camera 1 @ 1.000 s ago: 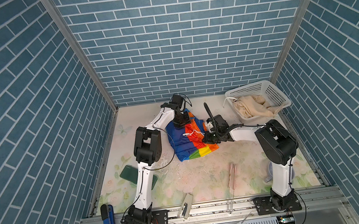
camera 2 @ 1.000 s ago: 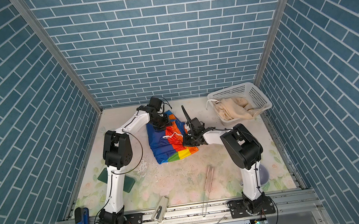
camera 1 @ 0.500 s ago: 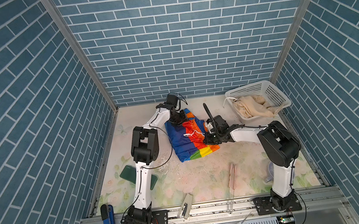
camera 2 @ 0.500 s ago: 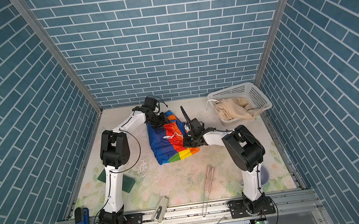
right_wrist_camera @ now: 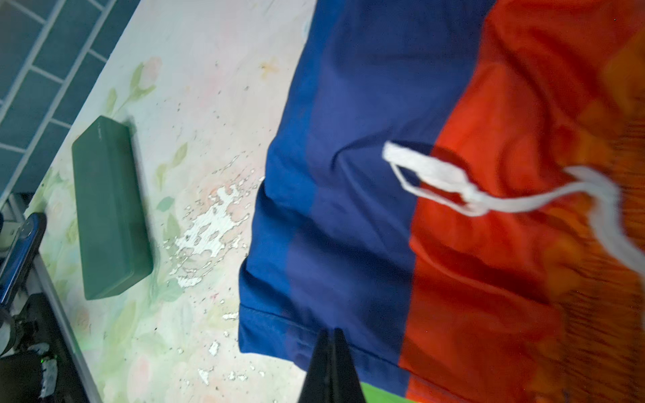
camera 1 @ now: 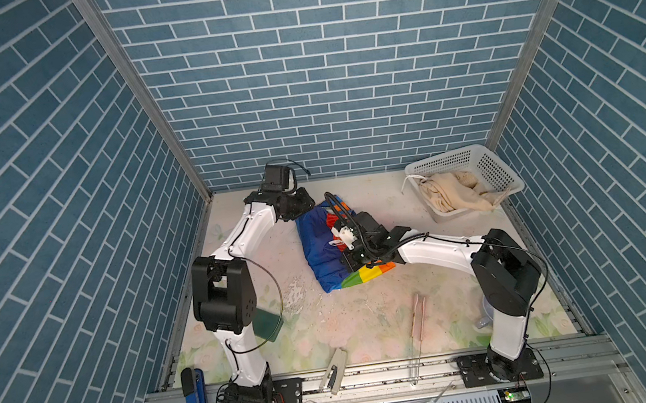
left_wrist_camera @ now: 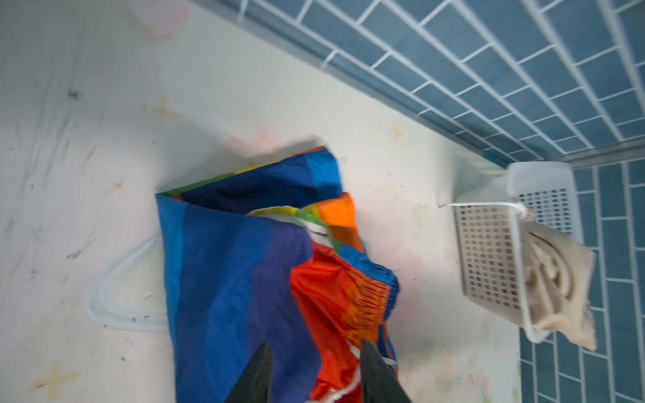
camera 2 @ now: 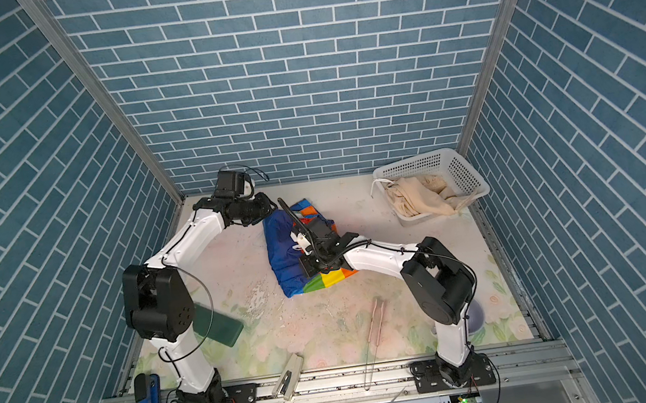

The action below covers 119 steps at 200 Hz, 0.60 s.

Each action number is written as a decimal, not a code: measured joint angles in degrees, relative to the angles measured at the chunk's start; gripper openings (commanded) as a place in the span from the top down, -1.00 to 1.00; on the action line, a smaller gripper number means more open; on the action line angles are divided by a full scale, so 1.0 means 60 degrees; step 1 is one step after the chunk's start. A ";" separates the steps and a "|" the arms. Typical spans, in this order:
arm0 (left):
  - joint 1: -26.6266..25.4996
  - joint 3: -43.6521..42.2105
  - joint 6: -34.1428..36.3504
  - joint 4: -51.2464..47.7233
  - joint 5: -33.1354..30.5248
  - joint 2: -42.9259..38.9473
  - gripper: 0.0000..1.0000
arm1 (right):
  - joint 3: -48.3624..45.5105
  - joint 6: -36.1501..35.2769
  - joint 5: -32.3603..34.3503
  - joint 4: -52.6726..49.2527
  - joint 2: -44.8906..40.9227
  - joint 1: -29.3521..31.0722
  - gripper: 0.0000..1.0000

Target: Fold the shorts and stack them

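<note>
Since a second ago the left gripper (camera 1: 305, 211) has drawn back leftward off the far part of the rainbow-striped shorts (camera 1: 318, 245), and the right gripper (camera 1: 347, 267) has slid a little further left over them. In both top views these shorts lie roughly folded on the floral table (camera 1: 369, 322) at mid-depth. Their blue stripes are to the left and a green, yellow and orange edge shows at the near right. The left gripper (camera 2: 266, 211) sits at their far left corner and the right gripper (camera 2: 307, 273) points down onto their near part. The beige shorts (camera 1: 446, 198) are bunched in the white basket (camera 1: 493, 165) at the far right corner, well apart from the striped pair, and spill over its near rim. A green box (camera 1: 267, 322) lies by the left arm. From the left wrist, the two dark fingers (left_wrist_camera: 258, 377) stand spread, with blue and red fabric of the rainbow-striped shorts (left_wrist_camera: 223, 279) in the gap. Whether they touch it cannot be told. The basket (left_wrist_camera: 488, 261) and beige shorts (left_wrist_camera: 551, 279) show beyond. From the right wrist, the right gripper (right_wrist_camera: 330, 338) has its fingers pressed together, tips at the blue hem of the rainbow-striped shorts (right_wrist_camera: 349, 174). Whether cloth is caught between them cannot be told. A white drawstring (right_wrist_camera: 436, 174) lies looped across the blue and red stripes, and the green box (right_wrist_camera: 108, 209) rests on the table beyond.
</note>
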 measured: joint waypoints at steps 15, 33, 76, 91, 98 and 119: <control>0.0204 -0.0153 -0.0120 0.0280 0.0066 0.0685 -0.02 | 0.0153 -0.0200 -0.0226 0.0004 0.0346 0.0102 1.00; 0.0291 -0.0153 -0.0222 0.0608 0.0120 0.1330 -0.02 | 0.0171 -0.0331 -0.0372 -0.0076 0.0641 0.0182 1.00; 0.0295 -0.0033 -0.0364 0.0914 -0.0091 0.1796 0.10 | 0.0455 -0.0423 -0.0430 -0.0681 0.1260 0.0211 1.00; 0.0350 -0.0033 -0.0393 0.0914 -0.0302 0.1796 0.11 | 0.0455 -0.0423 -0.0408 -0.0801 0.1260 0.0211 1.00; 0.0390 -0.0033 -0.0404 0.0903 -0.0386 0.1814 0.12 | 0.0448 -0.0423 -0.0397 -0.0827 0.1260 0.0211 1.00; 0.0572 0.0040 -0.0423 0.0718 -0.0718 0.2040 0.13 | 0.0321 -0.0419 -0.0390 -0.0933 0.1260 0.0211 1.00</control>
